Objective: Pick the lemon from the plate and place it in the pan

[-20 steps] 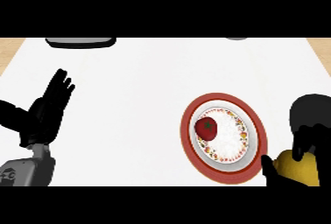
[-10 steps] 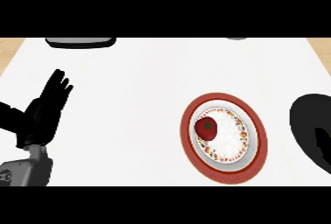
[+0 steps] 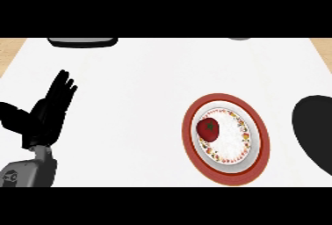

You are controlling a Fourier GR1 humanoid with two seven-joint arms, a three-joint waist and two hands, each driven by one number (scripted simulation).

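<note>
Left hand (image 3: 45, 118) sits at 9 o'clock of the head view, open: fingers straight and together, pointing up toward 12-1, thumb splayed out toward the left edge. It holds nothing and touches nothing, with bare counter (image 3: 142, 88) all round it. Its grey forearm (image 3: 29, 171) comes in at 7-8 o'clock.

The plate (image 3: 227, 178) is at 4 o'clock from view centre, well apart from the left hand: red rim, white middle with a patterned ring. A red round fruit with a green stem spot (image 3: 208, 128) lies on the plate's 9-10 o'clock side, inside the ring.

At 3 o'clock of the plate, near but not touching, a smooth black oval is cut by the right edge; reads as the pan (image 3: 314, 127).

Lemon: can't tell where it is from this view.

Top edge: dark grey object (image 3: 82, 41) at 11 o'clock, small grey one (image 3: 240, 38) at 1 o'clock, both cropped.
</note>
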